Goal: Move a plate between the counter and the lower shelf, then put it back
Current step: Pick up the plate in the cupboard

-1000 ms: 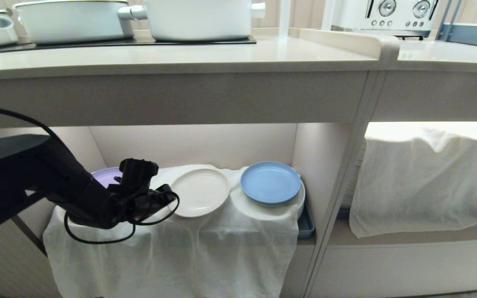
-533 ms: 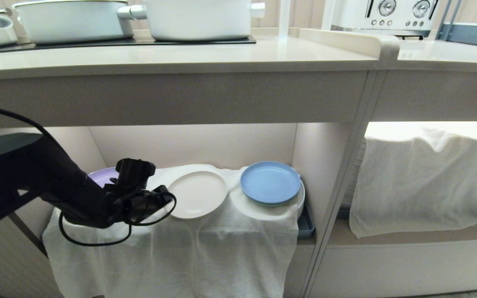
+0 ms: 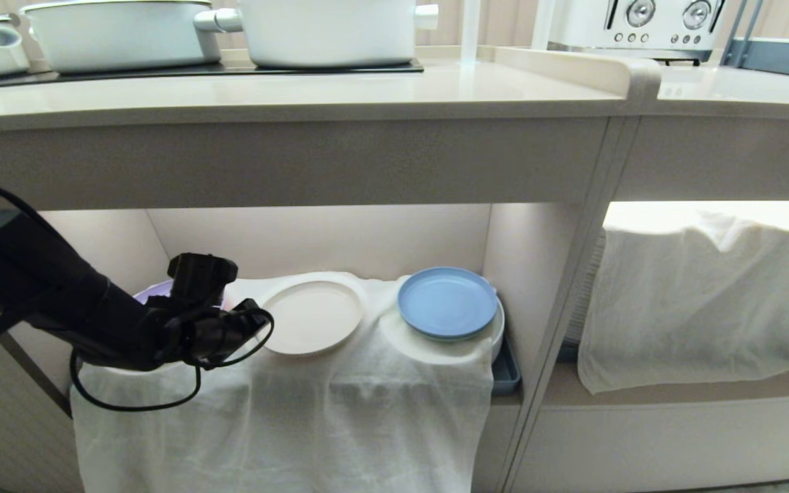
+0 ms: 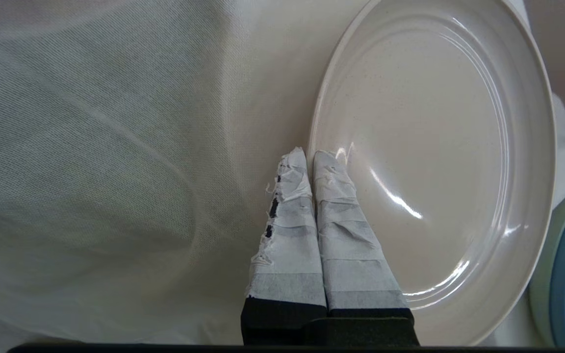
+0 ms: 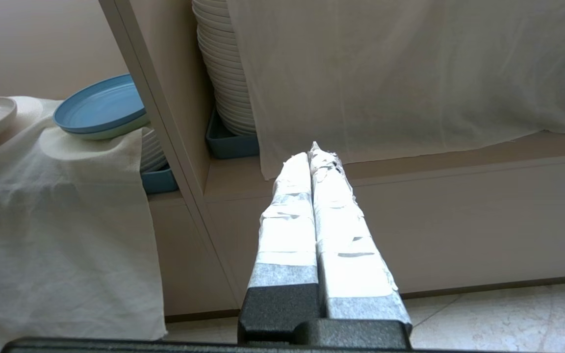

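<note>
We see a pale kitchen unit from the front, and we place everything by the cream plate (image 3: pixel 312 316), which the left gripper (image 4: pixel 312 156) holds by its rim on the side nearest the arm, just above the white cloth (image 3: pixel 285 418) that drapes the lower shelf (image 3: pixel 319 239). The two taped fingers (image 4: pixel 334 196) are pinched tight on that rim, one above it and one beneath, so the tool is narrow and bearing the plate. Behind the gripper, on the far side from the plate, a sliver of a lilac plate (image 3: pixel 151 294) shows. On the plate's other side, just beside it, a blue plate (image 3: pixel 446 301) rests on a covered stack. Above the plate runs the counter (image 3: pixel 298 92), carrying white pots (image 3: pixel 329 31). The right gripper (image 5: pixel 314 152) hangs parked well away from the plate, outside the shelf bay, its fingers pressed together on nothing. We judge the step in hand to be drawing the plate out of the shelf toward the counter. To do it well we should keep the plate level, since an edge grip lets it droop, pull straight out clear of the cloth so no fold snags, steer away from the blue plate, and clear the counter's thick front edge before lifting.
</note>
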Tool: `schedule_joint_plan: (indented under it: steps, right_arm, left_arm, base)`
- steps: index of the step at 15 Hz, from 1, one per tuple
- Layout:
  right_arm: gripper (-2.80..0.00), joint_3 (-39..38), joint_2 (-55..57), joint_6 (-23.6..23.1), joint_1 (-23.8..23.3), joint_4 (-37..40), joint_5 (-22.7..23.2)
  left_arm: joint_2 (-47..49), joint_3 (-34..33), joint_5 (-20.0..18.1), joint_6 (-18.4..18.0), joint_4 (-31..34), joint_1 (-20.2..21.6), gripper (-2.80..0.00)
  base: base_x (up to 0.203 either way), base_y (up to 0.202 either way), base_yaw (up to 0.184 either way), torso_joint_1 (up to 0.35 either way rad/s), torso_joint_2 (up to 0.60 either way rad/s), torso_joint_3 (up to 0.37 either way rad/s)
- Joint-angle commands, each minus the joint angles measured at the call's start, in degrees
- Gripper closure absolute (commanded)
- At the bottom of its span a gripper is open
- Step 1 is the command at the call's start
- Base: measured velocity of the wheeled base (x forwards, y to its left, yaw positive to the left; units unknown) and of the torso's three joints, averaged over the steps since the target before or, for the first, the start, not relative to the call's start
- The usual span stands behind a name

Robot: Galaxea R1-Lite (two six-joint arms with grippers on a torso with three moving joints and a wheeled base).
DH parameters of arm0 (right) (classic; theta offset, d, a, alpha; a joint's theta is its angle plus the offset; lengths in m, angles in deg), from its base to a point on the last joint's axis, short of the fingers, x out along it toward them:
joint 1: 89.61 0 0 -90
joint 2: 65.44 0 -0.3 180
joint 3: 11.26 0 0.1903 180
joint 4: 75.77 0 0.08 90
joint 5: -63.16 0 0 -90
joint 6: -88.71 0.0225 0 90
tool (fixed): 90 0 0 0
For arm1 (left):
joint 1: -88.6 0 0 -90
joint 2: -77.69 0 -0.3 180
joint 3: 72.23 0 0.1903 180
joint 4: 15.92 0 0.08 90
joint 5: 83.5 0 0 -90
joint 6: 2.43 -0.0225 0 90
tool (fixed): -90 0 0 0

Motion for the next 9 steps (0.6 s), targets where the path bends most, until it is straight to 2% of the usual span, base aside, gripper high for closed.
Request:
schedule_joint_plan:
  steps: [1, 3, 9]
  right_arm:
    - [0.0, 0.0, 0.07, 0.02, 0.02, -0.02, -0.02]
    - [0.0, 0.0, 0.07, 0.02, 0.02, -0.02, -0.02]
    - [0.0, 0.0, 0.07, 0.02, 0.02, -0.02, -0.02]
  left_arm:
    - [-0.92, -0.01, 0.03, 1.07, -0.23, 0.54, 0.0]
    - [-1.61, -0.21, -0.05, 2.24, -0.03, 0.77, 0.0]
    - [-6.03, -5.18, -0.32, 2.16, 0.38, 0.68, 0.0]
  base:
    - [0.0, 0.0, 0.0, 0.0, 0.0, 0.0]
    - [0.0, 0.0, 0.0, 0.0, 0.0, 0.0]
    - [0.0, 0.0, 0.0, 0.0, 0.0, 0.0]
